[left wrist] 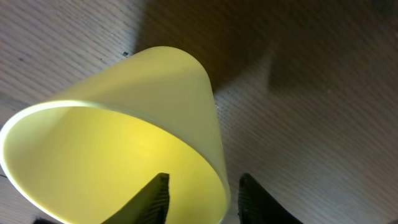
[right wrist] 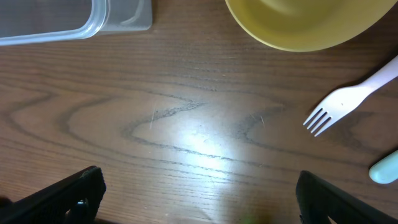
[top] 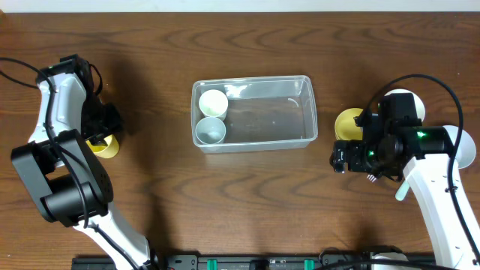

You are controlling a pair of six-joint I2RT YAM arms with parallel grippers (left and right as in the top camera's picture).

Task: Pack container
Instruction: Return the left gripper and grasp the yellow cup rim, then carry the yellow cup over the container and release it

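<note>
The clear rectangular container (top: 255, 112) sits at the table's centre. A white cup (top: 213, 103) and a pale-blue cup (top: 210, 131) stand in its left end. Its corner shows in the right wrist view (right wrist: 62, 25). A yellow cup (top: 106, 145) is at the far left. In the left wrist view the yellow cup (left wrist: 124, 124) fills the lower left of the frame. My left gripper (left wrist: 202, 199) straddles the cup's wall, one finger inside and one outside, with a gap still showing. My right gripper (right wrist: 199, 199) is wide open and empty over bare wood, right of the container.
A yellow bowl (top: 349, 124) sits right of the container and also shows in the right wrist view (right wrist: 305, 25). A white plastic fork (right wrist: 348, 102) and a pale-blue object (right wrist: 385, 168) lie near it. A white bowl (top: 411, 100) is partly hidden under the right arm.
</note>
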